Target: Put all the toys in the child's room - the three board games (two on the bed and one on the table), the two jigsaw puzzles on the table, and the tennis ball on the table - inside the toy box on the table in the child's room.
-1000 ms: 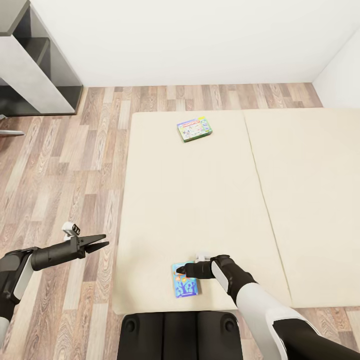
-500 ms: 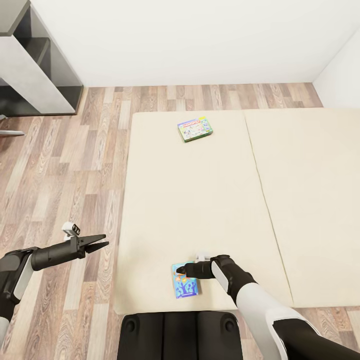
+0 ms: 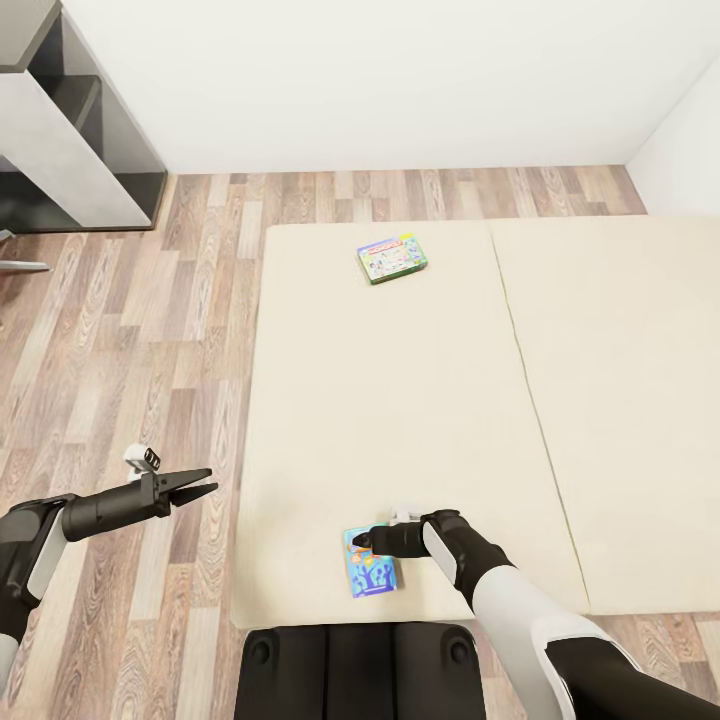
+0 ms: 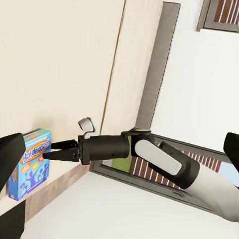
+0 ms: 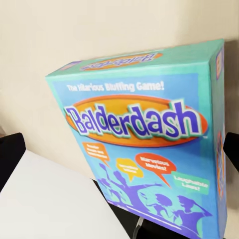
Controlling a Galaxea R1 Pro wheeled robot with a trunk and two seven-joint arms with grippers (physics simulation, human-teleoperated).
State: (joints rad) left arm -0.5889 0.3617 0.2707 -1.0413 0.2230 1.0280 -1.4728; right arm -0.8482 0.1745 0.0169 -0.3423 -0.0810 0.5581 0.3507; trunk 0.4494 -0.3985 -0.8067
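Observation:
A blue board game (image 3: 370, 562) with purple drawings, titled "Balderdash", lies flat near the front edge of the cream bed (image 3: 420, 400). My right gripper (image 3: 362, 542) is open right at the box's far end, low over the mattress. In the right wrist view the box (image 5: 144, 134) sits close ahead, between the spread fingers (image 5: 10, 159). The left wrist view has the same box (image 4: 30, 164) with the right gripper (image 4: 47, 151) pointing at it. A green-bordered board game (image 3: 391, 259) lies far up the bed. My left gripper (image 3: 208, 483) hangs open over the floor, left of the bed.
Wood-plank floor (image 3: 150, 340) runs along the bed's left side and far end. A grey and white shelf unit (image 3: 70, 130) stands at the far left against the white wall. My dark base (image 3: 360, 660) touches the bed's front edge. The grey headboard (image 4: 157, 64) borders the mattress.

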